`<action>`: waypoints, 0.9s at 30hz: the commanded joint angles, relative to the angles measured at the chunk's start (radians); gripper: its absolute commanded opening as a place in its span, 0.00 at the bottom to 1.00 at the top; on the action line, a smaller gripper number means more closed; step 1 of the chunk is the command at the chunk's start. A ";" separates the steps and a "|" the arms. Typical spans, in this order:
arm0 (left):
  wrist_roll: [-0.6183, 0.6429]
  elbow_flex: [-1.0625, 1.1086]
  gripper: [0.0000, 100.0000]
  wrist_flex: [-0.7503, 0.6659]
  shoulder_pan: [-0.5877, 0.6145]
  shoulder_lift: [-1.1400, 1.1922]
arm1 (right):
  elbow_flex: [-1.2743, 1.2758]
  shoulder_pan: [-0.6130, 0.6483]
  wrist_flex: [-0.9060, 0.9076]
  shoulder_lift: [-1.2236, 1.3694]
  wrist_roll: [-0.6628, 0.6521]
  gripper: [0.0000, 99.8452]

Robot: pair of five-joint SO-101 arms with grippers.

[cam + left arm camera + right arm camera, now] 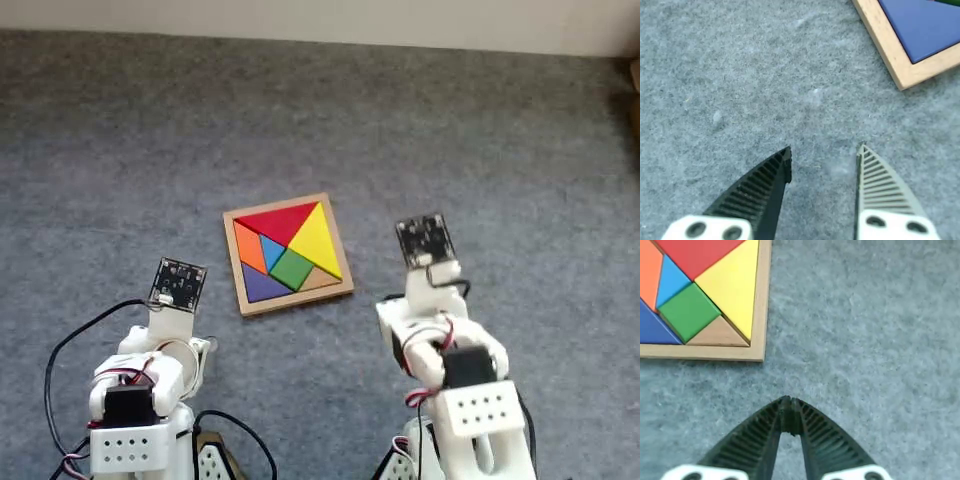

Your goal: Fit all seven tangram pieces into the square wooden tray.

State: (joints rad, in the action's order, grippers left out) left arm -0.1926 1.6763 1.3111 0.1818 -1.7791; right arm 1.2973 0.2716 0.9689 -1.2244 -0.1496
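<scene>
The square wooden tray (345, 270) lies mid-table, filled edge to edge with several flat tangram pieces: a red triangle (280, 222), a yellow triangle (316, 243), and orange, blue, green, purple and tan pieces. My left gripper (824, 150) hangs open over bare carpet, a short way from the tray's near corner (892, 60), where the purple piece (925, 25) lies. My right gripper (790, 402) is shut on nothing, over carpet just off the tray's rim (762, 305), near the yellow triangle (732, 285), green square (687, 310) and tan triangle (717, 335).
Grey carpet covers the table around the tray. The left arm (140, 390) and right arm (450, 370) stand at the near edge, one on each side of the tray. A pale wall strip runs along the far edge.
</scene>
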 commanded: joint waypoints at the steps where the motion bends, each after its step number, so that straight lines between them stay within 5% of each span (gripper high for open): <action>1: 0.006 0.019 0.21 0.006 0.005 -0.042 | 0.074 -0.013 0.004 -0.134 -0.005 0.01; 13: 0.006 0.019 0.21 0.006 0.005 -0.042 | 0.467 -0.105 0.007 -0.627 -0.005 0.01; 23: 0.006 0.019 0.21 0.006 0.005 -0.042 | 0.527 -0.107 0.015 -0.524 -0.008 0.01; 27: 0.006 0.019 0.21 0.006 0.005 -0.042 | 0.527 -0.105 0.148 -0.507 -0.011 0.01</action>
State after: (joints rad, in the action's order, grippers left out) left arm -0.1926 1.6763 1.3111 0.1818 -1.7791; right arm 1.6778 0.1780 1.0303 -1.7492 -0.1511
